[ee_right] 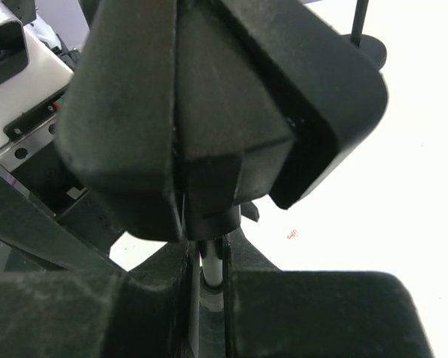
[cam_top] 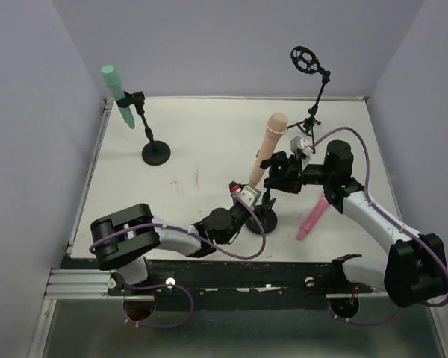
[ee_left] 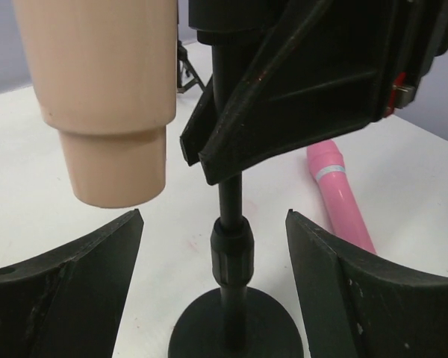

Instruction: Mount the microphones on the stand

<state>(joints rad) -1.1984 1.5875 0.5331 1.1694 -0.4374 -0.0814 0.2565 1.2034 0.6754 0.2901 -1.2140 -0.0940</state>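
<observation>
The left jaws are spread wide, one finger [ee_left: 75, 283] on each side of the pole [ee_left: 230, 201] of the middle stand [cam_top: 265, 216], and neither finger touches it. The stand's round base [ee_left: 235, 328] sits on the white bench [cam_top: 209, 142] just below and between them. The right jaws are drawn in to a narrow slit around the same thin pole [ee_right: 210, 272], higher up and directly under the stand's black clip [ee_right: 209, 127], pinching it there. The peach microphone [cam_top: 271, 138] is held tilted at that clip, head upward, just beyond the right jaws. Its blunt lower end [ee_left: 112, 112] hangs clear of the bench, above the left-hand finger of the left jaws and beside the pole. The pink microphone [cam_top: 313, 218] lies flat on the bench, apart from both pairs of jaws, on the outer side of the left jaws' right-hand finger [ee_left: 366, 291] in the left wrist view [ee_left: 342, 195]. Well beyond the left jaws, the mint green microphone [cam_top: 116, 93] stands clipped in a far stand [cam_top: 155, 154]. A ring-topped stand [cam_top: 317, 89] stands beyond the right jaws, its ring bare.
</observation>
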